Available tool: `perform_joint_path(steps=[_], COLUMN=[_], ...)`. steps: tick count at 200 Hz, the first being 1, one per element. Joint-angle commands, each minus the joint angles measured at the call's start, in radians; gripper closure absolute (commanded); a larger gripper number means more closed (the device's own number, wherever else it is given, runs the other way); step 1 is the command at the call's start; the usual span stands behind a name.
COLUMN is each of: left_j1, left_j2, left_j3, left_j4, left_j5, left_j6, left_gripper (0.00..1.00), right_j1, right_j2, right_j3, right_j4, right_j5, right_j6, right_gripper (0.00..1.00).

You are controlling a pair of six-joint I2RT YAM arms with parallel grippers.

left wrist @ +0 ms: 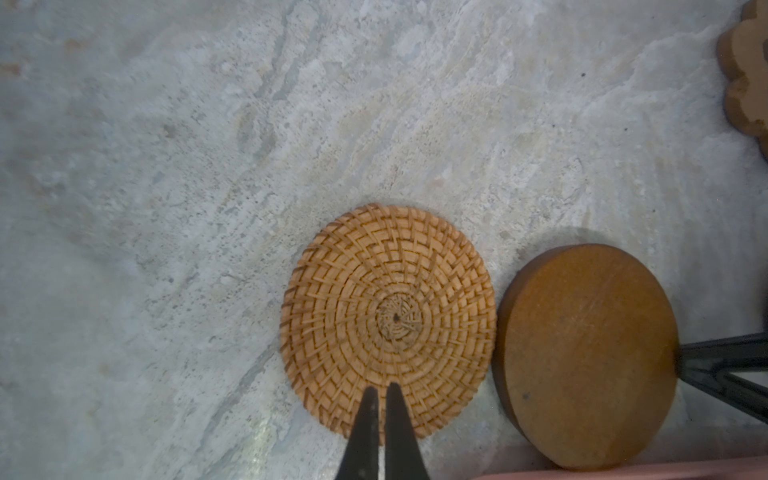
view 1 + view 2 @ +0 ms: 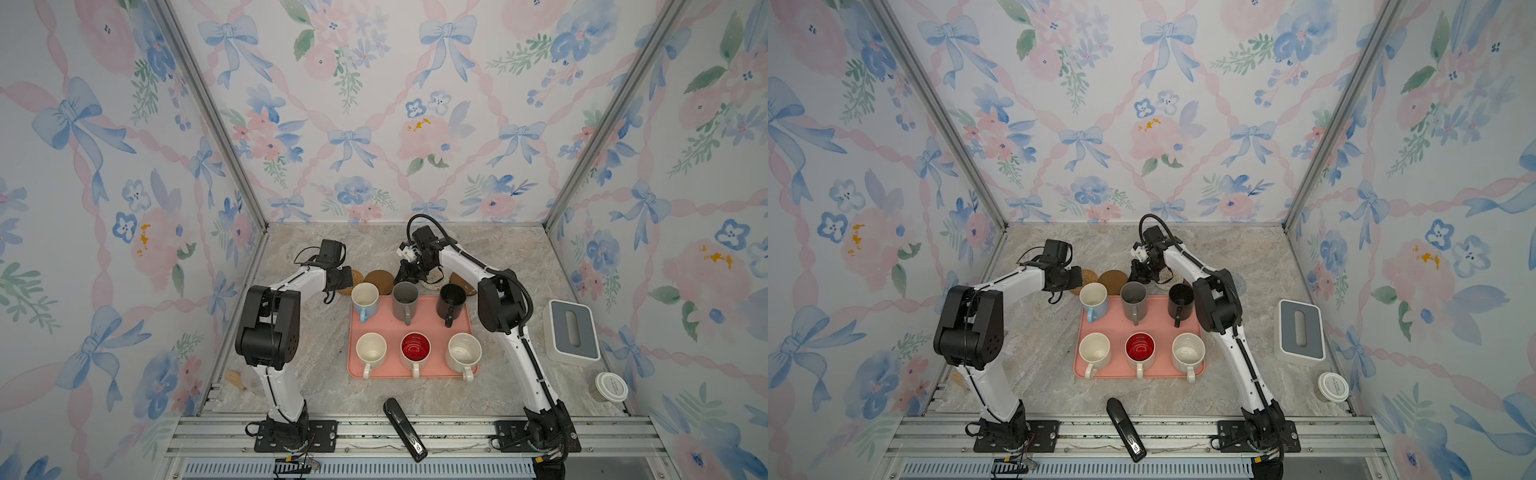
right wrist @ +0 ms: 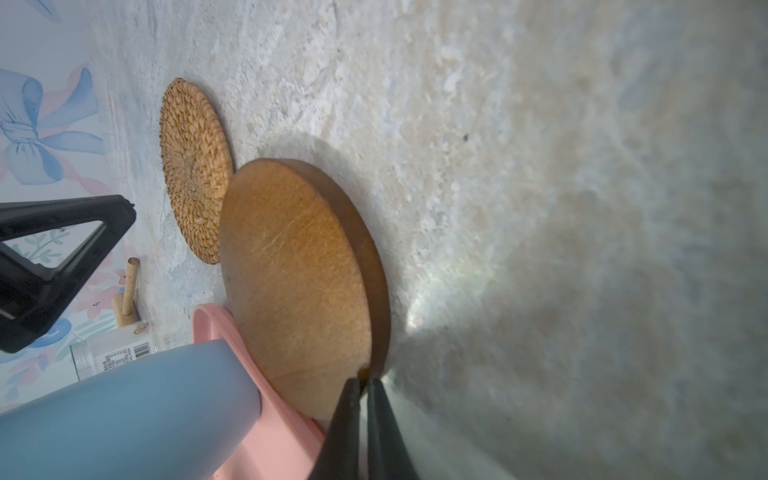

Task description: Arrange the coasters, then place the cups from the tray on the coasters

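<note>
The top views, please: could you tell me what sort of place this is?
Likely a staged robot test cell: two arms bolted to an aluminium rail, floral wallpaper panels, a marble-look tabletop carrying a tray of mugs.

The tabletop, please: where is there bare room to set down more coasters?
Bare marble lies open between the coasters and the back wall, also between the tray and the left arm, and in front of the tray. The strip right behind the tray is crowded: coasters close together, with the right arm above them.
</note>
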Motion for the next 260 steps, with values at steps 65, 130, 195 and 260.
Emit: perform_joint_path(steps=[65, 130, 195, 260], left_j1=[0.014, 0.014, 0.013, 0.005], left_j2=[-0.026, -0.031, -0.057, -0.090], left_j3=[-0.020, -0.024, -0.025, -0.034], left_j4=[-0.003, -0.004, 0.004, 0.029], left_j5=[-0.008, -0.006, -0.002, 0.010], left_j6=[-0.016, -0.019, -0.021, -0.029], left_gripper=[1.00, 1.00, 1.00, 1.00], right_j1=[0.042, 0.057, 0.013, -0.068], right_j2=[0.065, 0.084, -0.017, -0.100], right_j3=[0.051, 0.071, -0.038, -0.074], right_j4=[0.045, 0.091, 0.199, 0.239], right_j5=[-0.054, -0.091, -0.070, -0.040], right_j6=[0.059, 0.096, 0.137, 0.144], right_gripper=[0.91, 0.90, 0.91, 0.92])
